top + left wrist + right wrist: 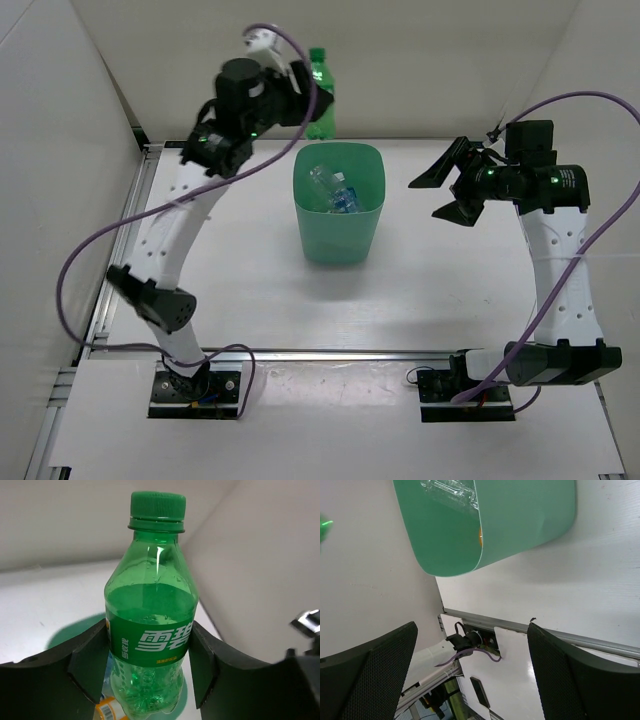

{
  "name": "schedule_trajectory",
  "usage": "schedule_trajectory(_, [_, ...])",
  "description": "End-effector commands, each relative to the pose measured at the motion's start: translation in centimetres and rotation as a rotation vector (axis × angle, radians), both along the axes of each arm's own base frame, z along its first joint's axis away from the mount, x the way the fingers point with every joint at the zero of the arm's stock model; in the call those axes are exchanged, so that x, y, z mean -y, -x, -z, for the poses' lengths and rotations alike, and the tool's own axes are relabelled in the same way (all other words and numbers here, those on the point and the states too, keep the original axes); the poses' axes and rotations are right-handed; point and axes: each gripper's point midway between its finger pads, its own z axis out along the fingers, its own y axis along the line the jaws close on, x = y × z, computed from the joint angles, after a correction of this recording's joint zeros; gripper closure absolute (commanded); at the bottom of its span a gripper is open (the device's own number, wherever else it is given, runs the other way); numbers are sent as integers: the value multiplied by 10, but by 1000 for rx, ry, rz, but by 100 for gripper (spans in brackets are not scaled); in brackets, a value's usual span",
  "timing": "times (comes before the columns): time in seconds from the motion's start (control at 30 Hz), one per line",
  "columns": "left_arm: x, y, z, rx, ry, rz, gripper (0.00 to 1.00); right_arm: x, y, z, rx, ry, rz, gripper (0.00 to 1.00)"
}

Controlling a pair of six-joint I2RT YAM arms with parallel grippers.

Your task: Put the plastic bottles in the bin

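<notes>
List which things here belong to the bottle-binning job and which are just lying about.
Part of the job:
- green bottle, clamped in the left gripper
- bin
- clear bottles lying inside the bin
- right gripper, open and empty

Just there:
- purple cables
- aluminium rail along the near edge of the table

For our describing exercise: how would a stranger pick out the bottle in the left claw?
Find the tall mint-green bin in the middle of the scene, then look beyond its far rim to the left claw. Upright between its fingers is the green bottle: unlike the clear bottles lying in the bin, it is green all over, cap and label included.
</notes>
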Motion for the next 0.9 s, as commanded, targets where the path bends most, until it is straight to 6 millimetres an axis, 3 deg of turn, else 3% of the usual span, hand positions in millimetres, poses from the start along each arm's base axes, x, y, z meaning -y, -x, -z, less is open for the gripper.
schedule_trajectory(0.0, [46, -9, 76, -183, -79, 92, 61, 2, 4, -16, 79, -2, 3, 7])
schedule_trajectory(0.03, [58, -3, 80, -198, -74, 122, 58, 2, 7, -19, 95, 3, -2, 7])
schedule_trajectory(0.13, [83, 12, 103, -230, -119, 176, 30, 8, 7, -11, 76, 21, 24, 7])
schedule_trajectory(0.17, [85, 13, 119, -250, -148, 172, 0, 8, 8, -8, 66, 21, 24, 6])
schedule_trajectory(0.2, [82, 11, 127, -268, -164, 153, 0, 11, 6, -8, 65, 22, 33, 6])
schedule_trajectory(0.27, [70, 12, 119, -249, -165, 101, 0, 11, 6, -8, 65, 22, 34, 5])
schedule_trajectory(0.33, [43, 16, 92, -194, -169, 0, 0, 12, 5, -7, 66, 31, 43, 0])
schedule_trajectory(0.37, [30, 17, 95, -188, -195, -49, 0, 15, 4, -3, 46, 33, 52, 0])
schedule_trajectory(0.4, [-3, 24, 70, -133, -191, -170, 0, 15, 1, -4, 46, 33, 52, 0])
schedule_trajectory(0.43, [-22, 29, 67, -125, -198, -241, 0, 15, 4, -2, 31, 34, 52, 0])
schedule_trajectory(0.47, [-41, 34, 93, -161, -252, -309, 0, 15, 1, -2, 29, 34, 52, 0])
schedule_trajectory(0.5, [-68, 53, 78, -134, -219, -380, 0, 19, -2, 3, 6, 42, 68, 0])
schedule_trajectory(0.53, [-93, 59, 85, -137, -232, -485, 0, 19, 0, 4, -5, 43, 68, 0])
schedule_trajectory(0.57, [-113, 64, 124, -198, -288, -534, 0, 19, 0, 4, 1, 48, 61, 0])
schedule_trajectory(0.6, [-127, 72, 135, -217, -283, -566, 0, 21, -1, 5, 1, 59, 70, 0])
schedule_trajectory(0.63, [-146, 88, 131, -201, -253, -597, 0, 24, -2, 11, -4, 79, 78, 0])
schedule_trajectory(0.67, [-158, 98, 167, -257, -308, -620, 0, 25, -3, 11, -4, 86, 84, 0])
schedule_trajectory(0.7, [-172, 108, 179, -282, -326, -653, 0, 27, -3, 12, 1, 98, 84, 0])
schedule_trajectory(0.77, [-200, 131, 184, -292, -271, -753, 0, 28, -3, 13, 11, 109, 71, 0])
schedule_trajectory(0.8, [-213, 142, 204, -341, -285, -800, 0, 28, -1, 14, 7, 115, 65, 0])
schedule_trajectory(0.87, [-242, 160, 205, -334, -276, -923, 0, 30, -1, 12, 18, 128, 66, 0])
